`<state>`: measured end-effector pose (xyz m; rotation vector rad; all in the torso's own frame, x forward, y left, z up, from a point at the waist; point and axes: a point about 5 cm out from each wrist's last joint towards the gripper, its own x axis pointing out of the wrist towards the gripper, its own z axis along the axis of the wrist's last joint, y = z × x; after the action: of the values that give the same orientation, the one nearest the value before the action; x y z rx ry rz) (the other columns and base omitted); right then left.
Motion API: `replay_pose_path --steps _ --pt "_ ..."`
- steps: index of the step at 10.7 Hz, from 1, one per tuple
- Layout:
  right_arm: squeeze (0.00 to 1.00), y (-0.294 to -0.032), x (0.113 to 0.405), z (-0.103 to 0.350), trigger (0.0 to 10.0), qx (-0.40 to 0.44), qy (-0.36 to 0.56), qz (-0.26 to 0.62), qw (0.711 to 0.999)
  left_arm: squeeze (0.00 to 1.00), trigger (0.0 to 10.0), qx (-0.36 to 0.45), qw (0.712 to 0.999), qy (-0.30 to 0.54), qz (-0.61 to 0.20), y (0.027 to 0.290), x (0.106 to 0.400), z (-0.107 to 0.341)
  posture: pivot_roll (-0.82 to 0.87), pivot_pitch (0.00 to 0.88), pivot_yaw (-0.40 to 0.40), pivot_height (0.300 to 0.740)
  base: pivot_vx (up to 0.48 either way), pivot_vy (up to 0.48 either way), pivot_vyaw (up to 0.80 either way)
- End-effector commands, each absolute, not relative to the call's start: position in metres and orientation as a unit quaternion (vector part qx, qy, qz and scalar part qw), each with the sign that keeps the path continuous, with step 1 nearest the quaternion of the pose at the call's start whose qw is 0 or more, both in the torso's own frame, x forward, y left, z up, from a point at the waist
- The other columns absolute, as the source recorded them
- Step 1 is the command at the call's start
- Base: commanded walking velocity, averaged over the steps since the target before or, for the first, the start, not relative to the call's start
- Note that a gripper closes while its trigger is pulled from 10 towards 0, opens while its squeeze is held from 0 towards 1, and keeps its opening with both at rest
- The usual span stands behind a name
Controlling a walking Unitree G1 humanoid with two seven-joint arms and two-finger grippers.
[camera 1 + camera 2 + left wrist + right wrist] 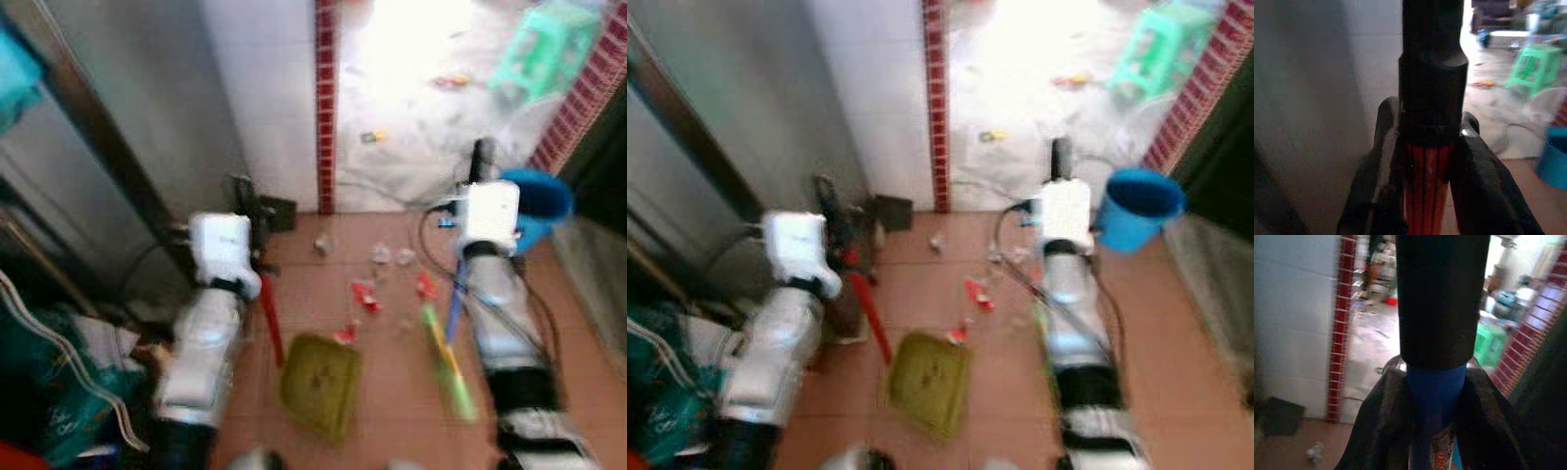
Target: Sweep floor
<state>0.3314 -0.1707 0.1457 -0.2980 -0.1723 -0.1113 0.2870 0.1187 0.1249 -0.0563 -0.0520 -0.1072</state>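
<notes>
The tiled floor [392,392] is far from swept, as I judge it: red scraps [364,295], crumpled clear wrappers [380,256] and other small bits lie scattered across the terracotta tiles between the 2 arms, and more litter sits on the bright pale ground beyond the doorway, near a green stool [544,49]. The olive-green dustpan [321,384] rests on the tiles between the arms, its pan looking empty apart from a red bit touching its far edge, so nearly all the gathering seems left to do. A blue bucket [539,206] stands just beyond the right arm, by the brick-trimmed doorframe. The broom [449,348], with a blue handle running down to a green and yellow lower part, slants toward the floor on the right. The right hand [1434,396] is closed around that blue handle just below its black grip, both fingers pressed against it. The left hand [1426,166] is likewise closed, its 2 fingers clamped on the red ribbed dustpan handle [269,318] right under a black end cap. The head views are blurred.
</notes>
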Motion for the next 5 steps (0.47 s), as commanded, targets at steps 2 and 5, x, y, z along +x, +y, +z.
replay_pose_path --steps 2,5 --pt "0.00 -0.1745 0.3320 0.1595 10.0 -0.146 -0.117 -0.068 0.980 0.00 10.0 -0.012 0.995 -0.075 -0.066 0.1111 0.2891 0.1446 -0.12 0.048 0.069 0.740 0.480 0.000 0.00" --pt "0.00 -0.1747 0.3322 0.1599 10.0 -0.159 -0.118 -0.073 0.978 0.00 10.0 0.000 0.996 -0.079 -0.047 0.1087 0.2910 0.1457 -0.12 0.050 0.069 0.740 0.470 0.000 0.00"
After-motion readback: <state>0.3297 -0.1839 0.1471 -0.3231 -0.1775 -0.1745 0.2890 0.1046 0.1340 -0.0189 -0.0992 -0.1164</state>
